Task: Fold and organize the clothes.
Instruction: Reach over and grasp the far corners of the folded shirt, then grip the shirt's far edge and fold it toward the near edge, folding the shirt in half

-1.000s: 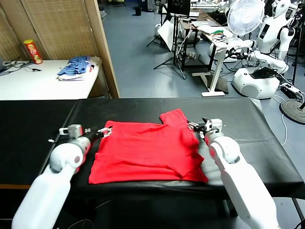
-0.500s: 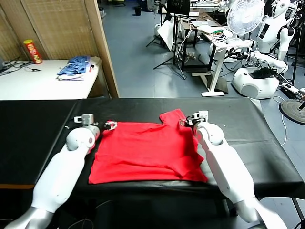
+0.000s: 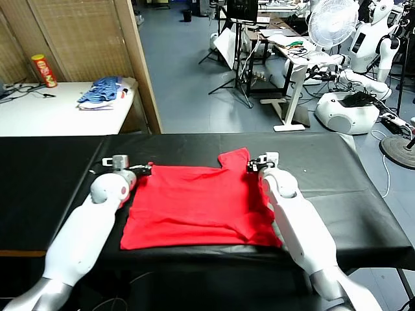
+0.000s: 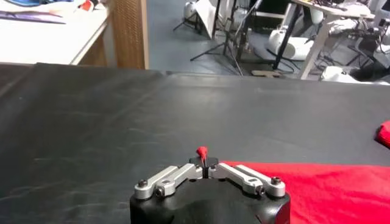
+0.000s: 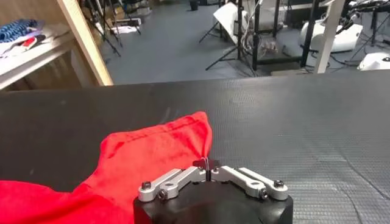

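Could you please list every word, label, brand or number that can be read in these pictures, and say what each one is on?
No text can be read in any view.
Red T-shirt: plain side up, no print or tag lettering visible.
Red and yellow can on the white side table: it has label markings, too small to read.
Left gripper and right gripper: no markings visible.

This was a robotics lab or workshop: white humanoid robots [image 3: 363, 39] stood parked on a grey floor [image 3: 194, 78] among cluttered workbenches [image 3: 292, 45], a standing fan [image 3: 334, 19], tripods [image 3: 237, 65] and trailing cables [image 3: 389, 162].
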Robot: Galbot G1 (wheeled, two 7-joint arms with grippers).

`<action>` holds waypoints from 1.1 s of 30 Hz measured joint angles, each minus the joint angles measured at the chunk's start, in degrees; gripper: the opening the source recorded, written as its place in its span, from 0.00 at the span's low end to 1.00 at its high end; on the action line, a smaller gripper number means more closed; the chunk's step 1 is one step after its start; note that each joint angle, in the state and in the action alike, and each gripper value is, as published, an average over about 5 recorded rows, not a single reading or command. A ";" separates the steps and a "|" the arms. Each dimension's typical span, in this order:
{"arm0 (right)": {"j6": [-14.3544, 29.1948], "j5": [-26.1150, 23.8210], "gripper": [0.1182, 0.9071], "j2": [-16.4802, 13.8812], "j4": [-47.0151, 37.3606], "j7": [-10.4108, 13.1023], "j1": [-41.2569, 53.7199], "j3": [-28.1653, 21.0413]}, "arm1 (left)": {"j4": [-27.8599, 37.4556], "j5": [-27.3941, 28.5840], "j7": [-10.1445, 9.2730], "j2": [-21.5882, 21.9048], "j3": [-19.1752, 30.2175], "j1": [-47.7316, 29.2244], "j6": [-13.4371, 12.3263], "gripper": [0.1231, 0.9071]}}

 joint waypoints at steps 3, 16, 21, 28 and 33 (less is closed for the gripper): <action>1.35 1.28 0.00 -1.43 4.11 -2.11 -2.52 0.68 | -1.28 0.00 -0.33 0.52 -0.48 0.69 0.02 0.01; -0.19 4.92 0.00 -8.59 21.51 -1.68 -14.39 3.89 | -17.16 -1.12 -1.58 5.09 -6.10 10.62 0.14 0.01; -2.12 5.82 0.00 -10.47 25.03 -0.53 -17.03 4.13 | -22.91 -0.34 -2.16 7.30 -9.09 16.59 0.04 0.01; -6.71 7.11 0.00 -13.16 30.82 2.06 -20.14 4.13 | -29.25 3.09 -2.73 8.96 -12.05 23.60 0.75 0.01; -10.94 6.77 0.00 -15.22 35.23 3.10 -22.83 4.21 | -33.19 4.66 -3.11 9.78 -13.77 27.54 1.64 0.01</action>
